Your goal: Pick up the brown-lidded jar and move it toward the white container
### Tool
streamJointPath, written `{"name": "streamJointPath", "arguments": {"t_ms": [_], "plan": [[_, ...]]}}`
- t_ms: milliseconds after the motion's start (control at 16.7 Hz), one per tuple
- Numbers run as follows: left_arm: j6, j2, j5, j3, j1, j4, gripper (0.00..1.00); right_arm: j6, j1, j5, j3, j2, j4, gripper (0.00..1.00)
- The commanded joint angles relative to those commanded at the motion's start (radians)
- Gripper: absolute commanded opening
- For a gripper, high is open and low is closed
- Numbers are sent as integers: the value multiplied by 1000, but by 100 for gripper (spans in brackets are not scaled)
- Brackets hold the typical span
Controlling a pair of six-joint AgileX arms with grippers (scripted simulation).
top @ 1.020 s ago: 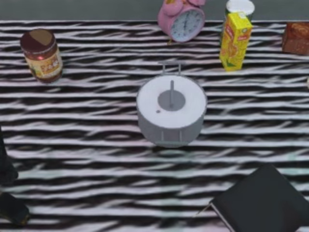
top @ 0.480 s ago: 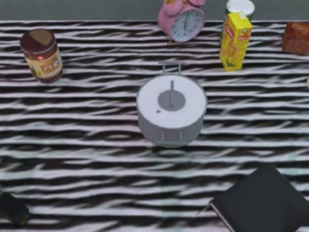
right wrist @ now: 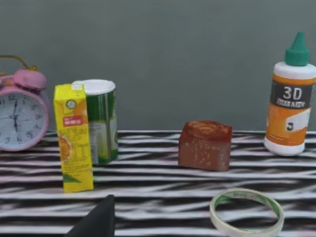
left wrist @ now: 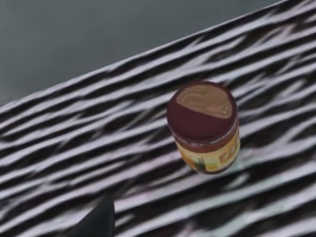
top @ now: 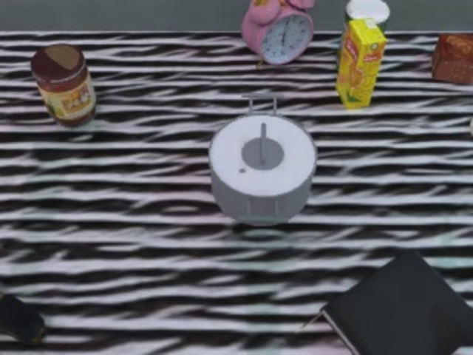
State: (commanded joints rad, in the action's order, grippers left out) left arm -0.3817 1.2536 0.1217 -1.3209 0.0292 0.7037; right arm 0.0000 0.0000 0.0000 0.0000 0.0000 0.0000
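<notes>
The brown-lidded jar (top: 63,83) stands upright at the table's far left, with a dark brown lid, red band and yellow-orange label. In the left wrist view the jar (left wrist: 203,128) is ahead, well clear of the one dark finger (left wrist: 98,222) that shows. The white container (top: 262,166), a squat drum with a grey disc and upright pin, sits mid-table. My left arm (top: 18,319) is out of the top view, off its left edge, its gripper open and empty. My right arm (top: 406,307) rests at the near right, open, with one finger (right wrist: 98,219) showing.
Along the far edge stand a pink alarm clock (top: 278,29), a yellow juice carton (top: 360,63), a white-topped green can (top: 367,11) and a brown block (top: 453,58). The right wrist view also shows a glue bottle (right wrist: 291,98) and a tape roll (right wrist: 247,211).
A dark part of my left arm at the table's left edge one second ago has gone from the top view. The jar and the container have not moved.
</notes>
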Motion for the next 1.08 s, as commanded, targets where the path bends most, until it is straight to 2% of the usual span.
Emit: {"name": "streamJointPath", "arguments": {"t_ms": [660,900,1080], "plan": [[-312,1069,91,-1097,6,575,100,0,0,0,0,0,0,100],[-386,1327,104,-1367,13,708,100,0,0,0,0,0,0,100],[-418,1436,107,-1483,18,764,100,0,0,0,0,0,0,100]]}}
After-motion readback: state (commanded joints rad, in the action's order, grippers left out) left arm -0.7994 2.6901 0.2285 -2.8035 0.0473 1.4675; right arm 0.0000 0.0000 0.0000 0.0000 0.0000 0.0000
